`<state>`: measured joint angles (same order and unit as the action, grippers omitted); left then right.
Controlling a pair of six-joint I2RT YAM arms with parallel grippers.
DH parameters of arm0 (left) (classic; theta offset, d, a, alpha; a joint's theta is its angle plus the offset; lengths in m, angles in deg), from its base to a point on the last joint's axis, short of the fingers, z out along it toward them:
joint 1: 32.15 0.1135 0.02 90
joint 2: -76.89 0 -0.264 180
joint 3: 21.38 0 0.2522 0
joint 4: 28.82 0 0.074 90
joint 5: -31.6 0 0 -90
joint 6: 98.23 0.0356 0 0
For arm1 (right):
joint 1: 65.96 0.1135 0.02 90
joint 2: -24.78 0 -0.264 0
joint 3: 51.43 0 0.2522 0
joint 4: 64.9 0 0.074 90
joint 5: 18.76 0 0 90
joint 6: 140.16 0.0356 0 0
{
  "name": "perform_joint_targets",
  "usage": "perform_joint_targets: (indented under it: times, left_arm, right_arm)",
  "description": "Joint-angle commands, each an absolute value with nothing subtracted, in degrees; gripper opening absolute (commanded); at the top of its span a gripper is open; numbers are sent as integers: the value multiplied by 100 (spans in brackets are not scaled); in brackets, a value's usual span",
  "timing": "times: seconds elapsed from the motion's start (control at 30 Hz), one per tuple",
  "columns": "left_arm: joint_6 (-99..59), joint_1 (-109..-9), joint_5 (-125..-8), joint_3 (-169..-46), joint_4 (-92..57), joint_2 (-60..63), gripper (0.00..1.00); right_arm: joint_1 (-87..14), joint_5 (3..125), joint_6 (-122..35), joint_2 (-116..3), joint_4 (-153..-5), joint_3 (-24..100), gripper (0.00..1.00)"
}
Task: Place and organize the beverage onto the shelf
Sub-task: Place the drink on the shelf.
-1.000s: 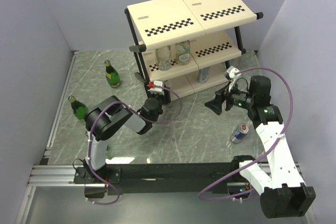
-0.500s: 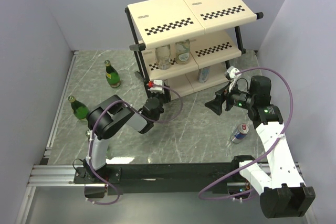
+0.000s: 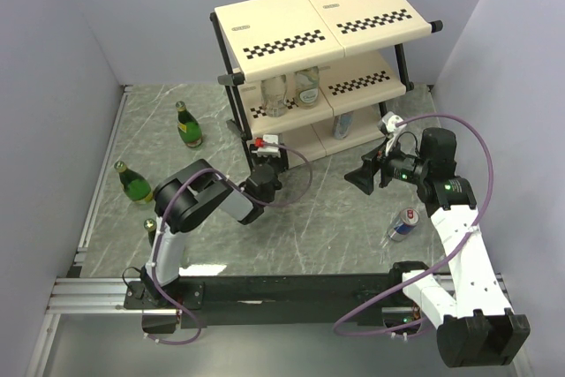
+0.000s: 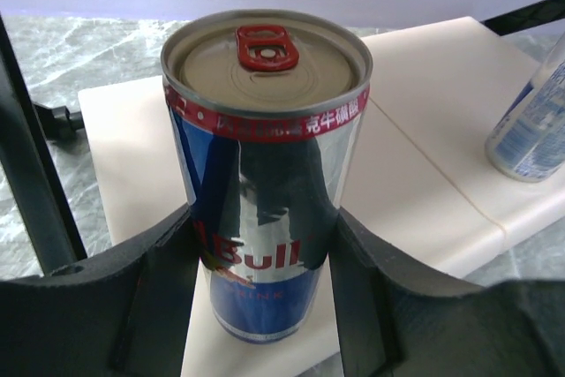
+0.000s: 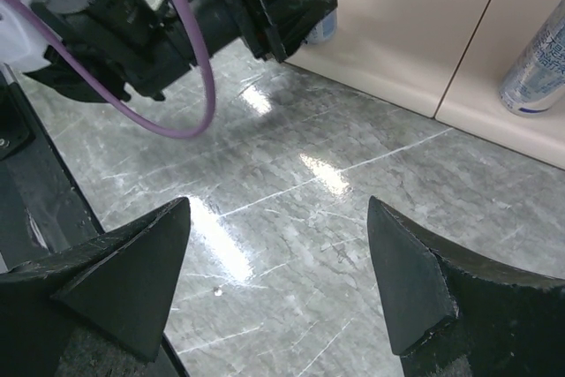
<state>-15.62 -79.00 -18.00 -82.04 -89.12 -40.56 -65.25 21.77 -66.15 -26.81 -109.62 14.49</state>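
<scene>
A slim silver-and-blue can (image 4: 265,139) stands upright on the bottom panel (image 4: 424,156) of the shelf (image 3: 309,19), near its front left edge. My left gripper (image 4: 265,293) is shut on the can's lower half, one finger on each side. Another can (image 4: 528,125) stands further right on the same tier. Two clear bottles (image 3: 290,93) sit on the middle tier. My right gripper (image 5: 278,284) hangs open over bare marble in front of the shelf, with nothing between its fingers. A third can (image 3: 404,224) stands on the table by the right arm. Green bottles (image 3: 186,124) (image 3: 133,183) stand at the left.
A third green bottle top (image 3: 149,225) peeks out beside the left arm's elbow. The shelf's black frame post (image 4: 31,174) rises just left of the held can. White walls close in the table on the left, back and right.
The left arm's elbow has swung right and toward the near edge, and its wrist has shifted slightly right at the shelf's bottom tier. The right arm has barely moved.
</scene>
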Motion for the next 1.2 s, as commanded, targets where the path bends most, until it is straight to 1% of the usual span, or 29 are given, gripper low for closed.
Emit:
perform_joint_targets:
  times: [0.0,0.2,0.3,0.4,0.43,0.57,0.67,0.7,0.77,0.8,0.87,0.9,0.97,1.0,1.03,1.17]
  left_arm:
    - [-1263,-7944,-1604,-8454,-10531,-4176,8]
    - [-658,-8049,-1560,-8489,-10980,-4370,9]
    - [-385,-8111,-1385,-8480,-11532,-4554,13]
    - [-365,-8137,-1393,-8515,-11517,-4581,14]
    - [-392,-8137,-1384,-8533,-11490,-4590,14]
    - [-506,-8137,-1411,-8524,-11455,-4572,18]
    - [-585,-8128,-1341,-8498,-11525,-4572,24]
    - [-637,-8120,-1297,-8498,-11534,-4572,28]
    - [-708,-8128,-1253,-8471,-11551,-4555,32]
    - [-717,-8128,-1235,-8462,-11560,-4546,36]
    - [-735,-8128,-1191,-8445,-11560,-4537,41]
    - [-752,-8128,-1174,-8445,-11569,-4537,45]
    - [-761,-8128,-1138,-8427,-11578,-4519,51]
    - [-778,-8128,-1130,-8419,-11578,-4511,57]
    - [-779,-8128,-1129,-8401,-11561,-4502,60]
    - [-779,-8128,-1121,-8375,-11508,-4458,70]
  right_arm:
    - [-6570,2018,-6686,-2567,-10916,1577,87]
    - [-6570,1982,-6694,-2549,-10934,1594,87]
    - [-6570,1965,-6694,-2540,-10934,1594,87]
    - [-6570,1947,-6677,-2523,-10934,1594,87]
    - [-6709,1938,-6686,-2523,-10934,1594,87]
    - [-6719,1938,-6694,-2523,-10942,1594,87]
    - [-6745,1921,-6703,-2523,-10951,1594,87]
    - [-6737,1921,-6703,-2532,-10951,1594,87]
    - [-6754,1912,-6703,-2532,-10951,1594,87]
    - [-6754,1903,-6703,-2540,-10951,1594,87]
    - [-6763,1894,-6703,-2540,-10960,1594,87]
    - [-6754,1894,-6703,-2540,-10960,1586,87]
    - [-6771,1894,-6703,-2540,-10960,1594,87]
    - [-6763,1894,-6703,-2540,-10960,1594,87]
    - [-6772,1886,-6703,-2540,-10960,1586,87]
    - [-6780,1894,-6703,-2540,-10960,1586,87]
